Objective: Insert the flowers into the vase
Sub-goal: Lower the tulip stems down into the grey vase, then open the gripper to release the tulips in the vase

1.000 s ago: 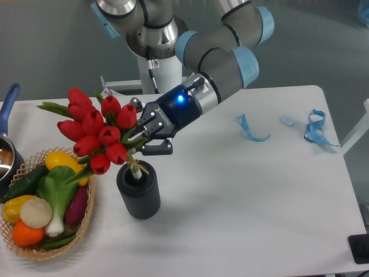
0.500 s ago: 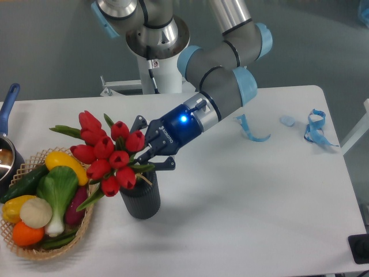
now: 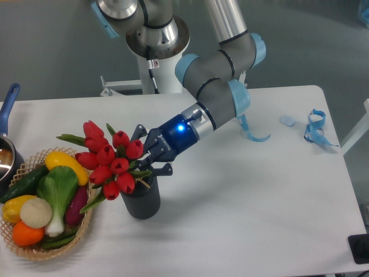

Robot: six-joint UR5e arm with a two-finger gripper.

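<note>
One black two-finger gripper [image 3: 144, 164] on the grey-and-blue arm, blue light lit on its wrist; fingers sit at the base of the one tied bunch of red tulip buds with green leaves [image 3: 109, 164], right above the vase mouth; jaws look closed around the stems, but the contact is partly hidden by blooms. Roughly ten buds visible; bunch leans left, stems going down into the one small dark grey ribbed cylindrical vase [image 3: 142, 201]; vase upright on the white table [image 3: 242, 202], just right of the one wicker basket [image 3: 83, 225]. Basket holds mixed vegetables [image 3: 49, 202], about seven: yellow, green, white, orange, purple. One blue-handled metal pot [image 3: 7, 138] at the left edge; three bits of blue tape [image 3: 288, 127] far right, well apart from the vase.
</note>
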